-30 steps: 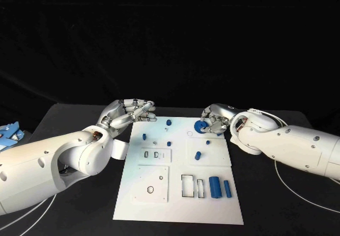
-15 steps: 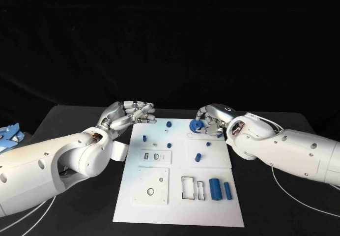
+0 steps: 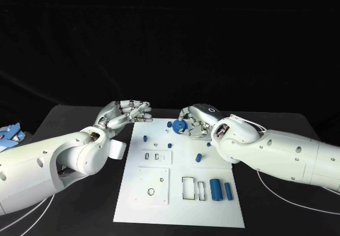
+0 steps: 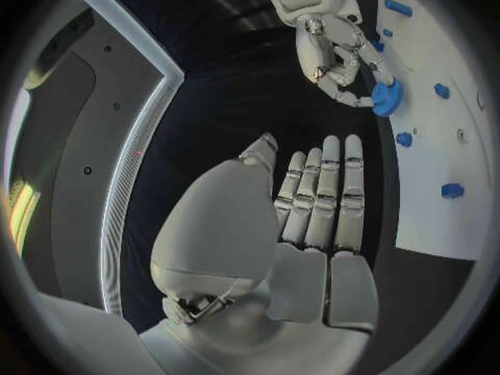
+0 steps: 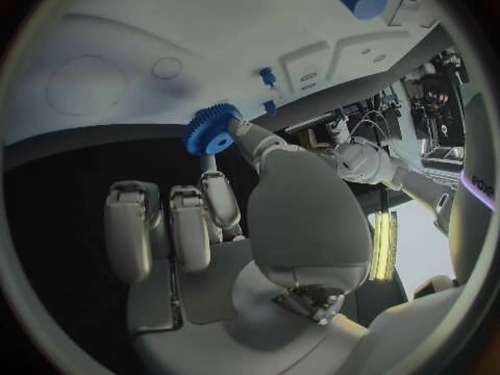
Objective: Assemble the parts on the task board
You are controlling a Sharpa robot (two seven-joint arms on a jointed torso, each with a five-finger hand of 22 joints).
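Observation:
A white task board lies mid-table. My right hand hovers over its far edge and pinches a blue gear between thumb and finger; the pinch shows in the right wrist view, with the gear above the board. My left hand hangs off the board's far left corner with fingers held out nearly straight, holding nothing. From the left wrist, that hand faces the right hand and the gear. Small blue pegs stand on the board, and two blue cylinders lie near its right edge.
A blue-and-white object sits at the table's left edge. White cables run over the black table to the right of the board. Rectangular slots and a raised plate with an oval hole mark the board's near half.
My right hand has carried the blue gear leftward along the board's far edge, from the right side towards the middle. The left hand has barely moved.

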